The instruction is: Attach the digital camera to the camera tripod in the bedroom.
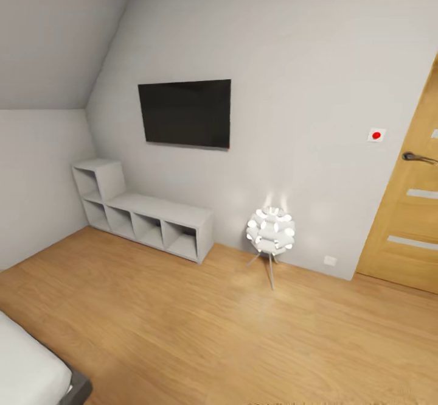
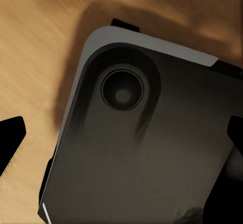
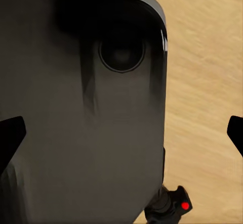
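Note:
The camera tripod is out of view. In the right wrist view a small black boxy thing with a red dot (image 3: pixel 181 205) pokes out past the edge of my dark base plate (image 3: pixel 76 133). It may be the digital camera, but I cannot tell, since most of it is hidden. My right gripper (image 3: pixel 121 133) is open over the base plate, its black fingertips (image 3: pixel 11 135) set far apart at the picture's sides. My left gripper (image 2: pixel 121 135) is open too, hanging above the base plate (image 2: pixel 152 158) and the light wood floor (image 2: pixel 35 57). Neither holds anything.
The head view faces a white wall under a sloped ceiling with a black TV (image 1: pixel 185 112). Below stand a grey cube shelf (image 1: pixel 146 215) and a glowing ball lamp (image 1: pixel 271 231) on thin legs. A wooden door (image 1: pixel 407 204) is at the right, and a bed corner (image 1: pixel 30 368) at lower left.

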{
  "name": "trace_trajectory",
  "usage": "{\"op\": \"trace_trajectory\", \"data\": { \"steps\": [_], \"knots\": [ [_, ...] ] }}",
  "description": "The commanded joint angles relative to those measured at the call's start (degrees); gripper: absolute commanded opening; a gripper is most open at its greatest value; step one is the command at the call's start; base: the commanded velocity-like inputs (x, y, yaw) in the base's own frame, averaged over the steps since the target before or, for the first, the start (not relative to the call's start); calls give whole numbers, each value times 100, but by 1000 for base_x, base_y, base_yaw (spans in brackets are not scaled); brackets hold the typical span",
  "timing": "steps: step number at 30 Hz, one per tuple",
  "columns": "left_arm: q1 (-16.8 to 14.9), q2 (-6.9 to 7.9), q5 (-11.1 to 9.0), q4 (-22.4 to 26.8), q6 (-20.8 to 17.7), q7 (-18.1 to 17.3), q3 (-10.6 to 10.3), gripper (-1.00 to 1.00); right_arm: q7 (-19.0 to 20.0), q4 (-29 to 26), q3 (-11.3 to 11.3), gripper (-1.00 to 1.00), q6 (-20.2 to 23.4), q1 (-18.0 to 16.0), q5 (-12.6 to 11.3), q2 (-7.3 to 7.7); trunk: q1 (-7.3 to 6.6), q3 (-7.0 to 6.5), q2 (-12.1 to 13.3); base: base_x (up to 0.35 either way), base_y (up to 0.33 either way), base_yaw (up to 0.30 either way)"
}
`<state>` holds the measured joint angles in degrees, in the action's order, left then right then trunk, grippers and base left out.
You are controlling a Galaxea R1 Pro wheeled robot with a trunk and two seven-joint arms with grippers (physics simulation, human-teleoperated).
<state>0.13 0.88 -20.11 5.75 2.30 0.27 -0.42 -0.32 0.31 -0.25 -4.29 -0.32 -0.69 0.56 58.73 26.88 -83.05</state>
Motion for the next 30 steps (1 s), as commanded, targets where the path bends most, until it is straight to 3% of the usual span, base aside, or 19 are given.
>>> {"op": "trace_trajectory", "data": {
  "steps": [1, 30],
  "knots": [
    [2, 0, -28, 5, 11, 4, -8, 100, -3, 4, -2, 100, -19, -3, -8, 1, 0, 5, -2, 0, 0, -286],
    [5, 0, -28, -55, 7, 17, -28, 100, -3, 4, 12, 100, -9, -3, 16, 12, 0, 5, -2, 0, 0, -286]
  ]
}}
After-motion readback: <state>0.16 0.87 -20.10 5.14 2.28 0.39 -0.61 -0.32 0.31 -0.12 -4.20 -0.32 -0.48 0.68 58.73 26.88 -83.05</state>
